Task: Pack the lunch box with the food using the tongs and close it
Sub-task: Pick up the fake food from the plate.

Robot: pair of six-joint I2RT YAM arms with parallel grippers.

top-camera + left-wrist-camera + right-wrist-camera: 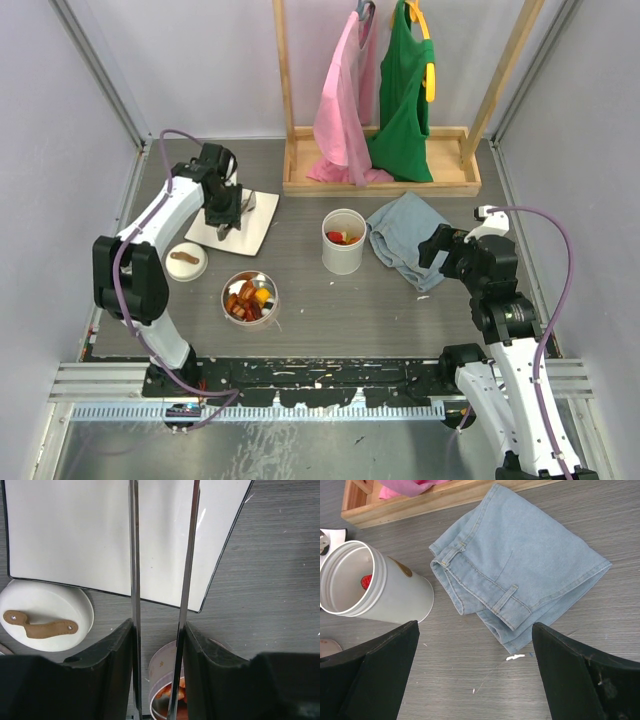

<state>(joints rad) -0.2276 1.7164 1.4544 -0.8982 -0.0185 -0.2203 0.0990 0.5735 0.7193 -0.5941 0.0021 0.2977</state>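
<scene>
Folded light-blue jeans [520,575] beside an open white lunch box [402,597] holding a red food piece [366,581]; wooden tray [420,501] behind.

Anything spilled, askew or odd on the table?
Nothing spilled or damaged. Only oddity: folded light-blue denim jeans lie beside the tall white cylindrical container, unrelated to packing lunch. Orange and brown food pieces sit inside their round bowl. Slim grey metal tongs sit straight in the left gripper.

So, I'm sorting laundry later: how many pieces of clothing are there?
3: pink top and green top hang on the rack, folded jeans lie on the table.
</scene>
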